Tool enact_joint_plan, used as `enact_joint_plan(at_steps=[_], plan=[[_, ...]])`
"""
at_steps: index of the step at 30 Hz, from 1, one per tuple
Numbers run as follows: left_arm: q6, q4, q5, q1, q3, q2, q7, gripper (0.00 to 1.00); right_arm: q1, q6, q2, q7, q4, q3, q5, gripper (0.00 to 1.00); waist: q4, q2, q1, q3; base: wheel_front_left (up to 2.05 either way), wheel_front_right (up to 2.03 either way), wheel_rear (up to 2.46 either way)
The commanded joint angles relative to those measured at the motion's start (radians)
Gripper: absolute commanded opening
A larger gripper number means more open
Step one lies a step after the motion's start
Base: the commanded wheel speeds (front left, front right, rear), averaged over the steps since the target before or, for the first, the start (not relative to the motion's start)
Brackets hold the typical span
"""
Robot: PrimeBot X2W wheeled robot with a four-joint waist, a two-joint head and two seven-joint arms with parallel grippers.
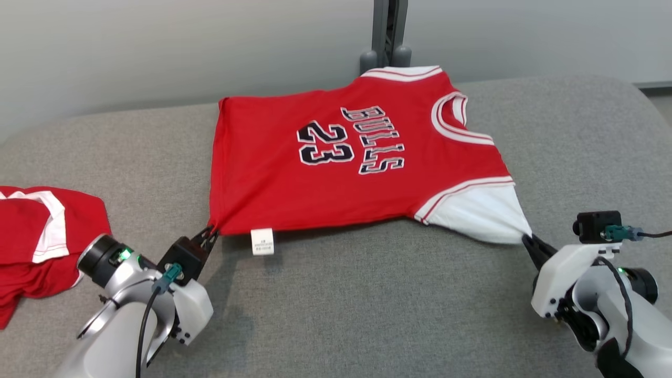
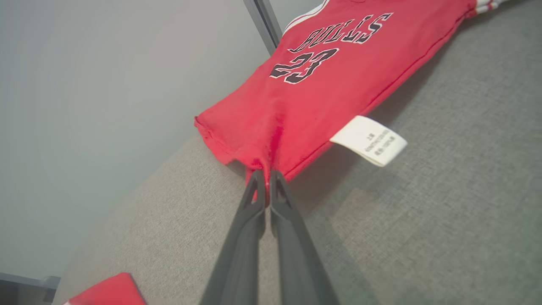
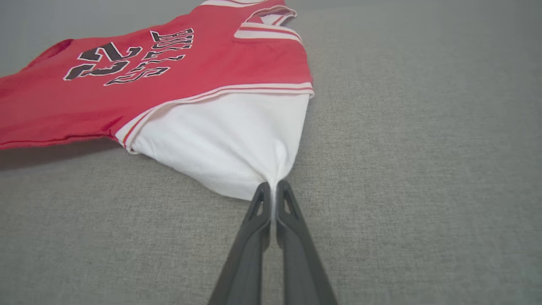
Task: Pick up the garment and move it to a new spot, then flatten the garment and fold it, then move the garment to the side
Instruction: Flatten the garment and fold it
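Counted near to far: two grippers, one label, two garments, one post.

At 8 o'clock in the head view, left gripper [image 1: 210, 234]: two long dark fingers pressed together with no gap at the tips, pinching the near hem corner of the red knit basketball jersey [image 1: 262, 168]. From the left wrist view, the same pinch, with red cloth bunched into a narrow ridge right at the fingertips [image 2: 259, 186].

At 4 o'clock, right gripper [image 1: 526, 240]: likewise closed tight, clamping the tip of the white cloth sleeve [image 1: 480, 212] on the jersey's near side. Draws that sleeve to a point at the tips, as seen along the fingers in the right wrist view.

Just beside the left gripper, toward 3 o'clock from it, one small white rectangular care label [image 1: 262, 241], hanging from the near hem edge over the grey woven fabric surface [image 1: 367, 304].

Between the two grips, at the centre of the head view, the jersey itself: spread front up on the grey surface, near edge pulled taut and casting a shadow beneath. Shows dark white-edged "BULLS" and "23". Hem toward 9 o'clock, white-trimmed neckline toward 2 o'clock.

At 9 o'clock, well apart from the jersey, one crumpled red-and-white cloth garment [image 1: 31, 236], cut off by the picture's edge.

Farthest, at 12 o'clock, one dark grey upright post [image 1: 388, 31] before a pale grey wall [image 1: 157, 42], just behind the jersey's far white-striped edge.
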Motion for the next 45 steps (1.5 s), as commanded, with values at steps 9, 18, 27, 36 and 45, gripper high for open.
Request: enact_joint_plan(at_steps=[9,18,27,36,45], plan=[[-0.014,-0.037,-0.021,0.087,-0.019,0.034,-0.004,0.0,0.098,-0.001,-0.09,0.127,-0.09,0.037,0.144,0.0,0.016,0.0,0.0,-0.058,0.0,0.0,0.0],[-0.005,-0.114,-0.055,0.168,-0.024,0.041,0.034,0.0,0.198,-0.001,-0.164,0.179,-0.212,0.026,0.23,0.0,0.034,0.0,0.0,-0.077,0.0,0.0,0.0],[-0.02,-0.304,-0.117,0.283,-0.032,0.097,0.185,0.0,0.303,-0.001,-0.188,0.204,-0.317,-0.05,0.258,0.0,0.039,0.0,0.0,-0.088,0.0,0.0,0.0],[-0.001,-0.568,-0.178,0.43,-0.016,0.197,0.339,0.0,0.47,-0.001,-0.204,0.314,-0.459,-0.183,0.235,0.0,0.034,0.0,0.0,-0.097,0.0,0.0,0.0],[-0.02,-0.757,-0.239,0.519,-0.032,0.282,0.467,0.0,0.625,-0.001,-0.182,0.496,-0.631,-0.349,0.18,0.0,0.033,0.0,0.0,-0.096,0.0,0.0,0.0]])
